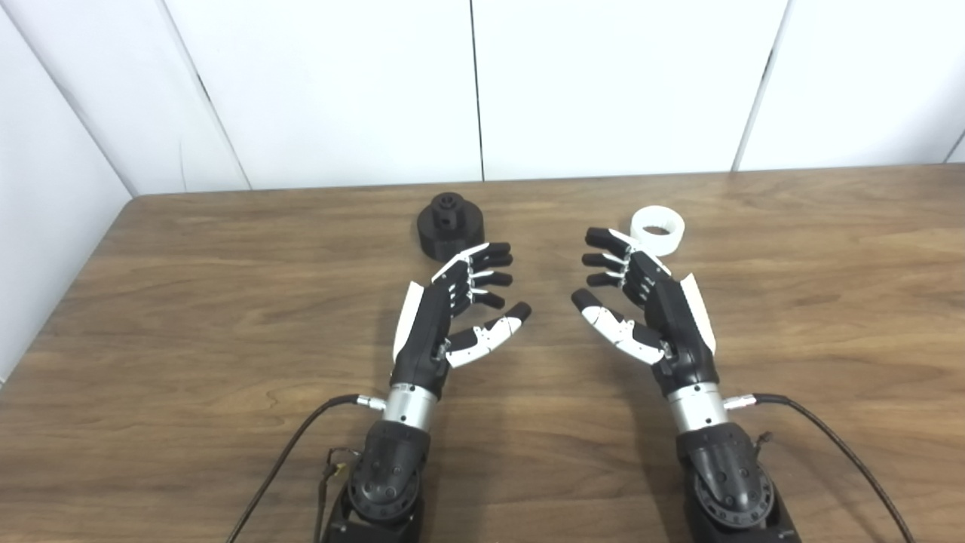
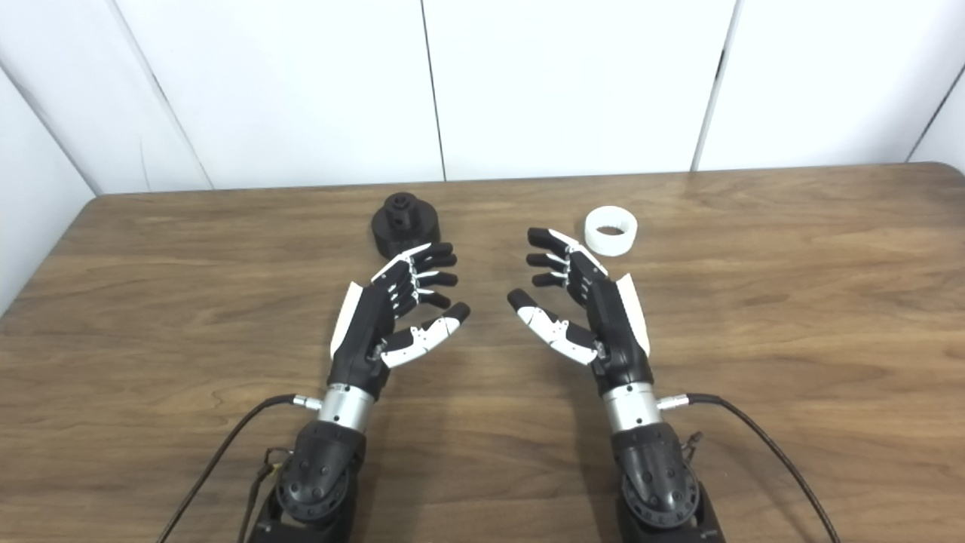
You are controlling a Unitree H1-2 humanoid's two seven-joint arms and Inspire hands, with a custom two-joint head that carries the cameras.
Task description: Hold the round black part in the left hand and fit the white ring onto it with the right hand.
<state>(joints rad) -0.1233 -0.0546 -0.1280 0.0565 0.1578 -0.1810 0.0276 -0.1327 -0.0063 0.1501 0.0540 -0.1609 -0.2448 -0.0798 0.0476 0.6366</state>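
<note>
The round black part [image 1: 449, 224] stands on the wooden table [image 1: 188, 302], a stepped disc with a raised hub on top. My left hand [image 1: 452, 309] hovers just in front of it, open, palm facing right, holding nothing. The white ring [image 1: 657, 229] lies on the table to the right of the black part. My right hand [image 1: 641, 302] is open too, palm facing left, its fingertips [image 1: 603, 241] just left of and in front of the ring, not touching it. The two hands face each other with a gap between them.
White wall panels [image 1: 482, 83] rise behind the table's far edge. The table's left edge [image 1: 68, 286] runs diagonally at the left. Black cables [image 1: 286, 452] trail from both wrists over the near tabletop.
</note>
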